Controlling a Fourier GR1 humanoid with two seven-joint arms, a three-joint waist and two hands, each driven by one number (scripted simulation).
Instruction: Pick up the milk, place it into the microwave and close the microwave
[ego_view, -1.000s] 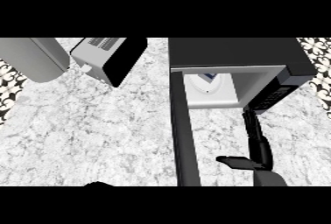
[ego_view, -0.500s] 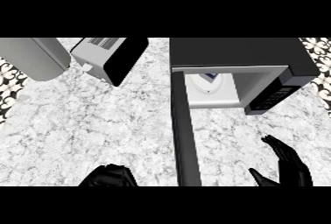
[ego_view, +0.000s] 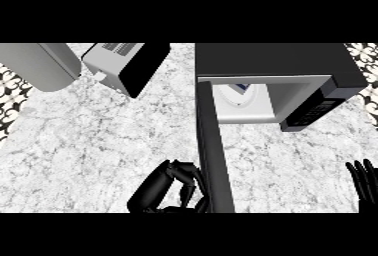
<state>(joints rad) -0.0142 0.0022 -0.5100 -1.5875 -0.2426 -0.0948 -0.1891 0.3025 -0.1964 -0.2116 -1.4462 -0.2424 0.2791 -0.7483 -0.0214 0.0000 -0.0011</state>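
Observation:
The microwave stands at the back right with its door swung wide open toward me. The milk carton sits inside the cavity, white with a blue top. My left hand is at the bottom centre, fingers curled, right against the outer side of the door near its free end. It holds nothing that I can see. My right hand shows at the lower right edge with fingers straight up, away from the microwave.
A toaster lies at the back centre-left. A grey rounded appliance sits at the back left corner. The marble counter spreads between them and my left hand.
My left hand has come up and to the right until it meets the door's outer side. My right hand has drawn back from the microwave to the lower right edge.

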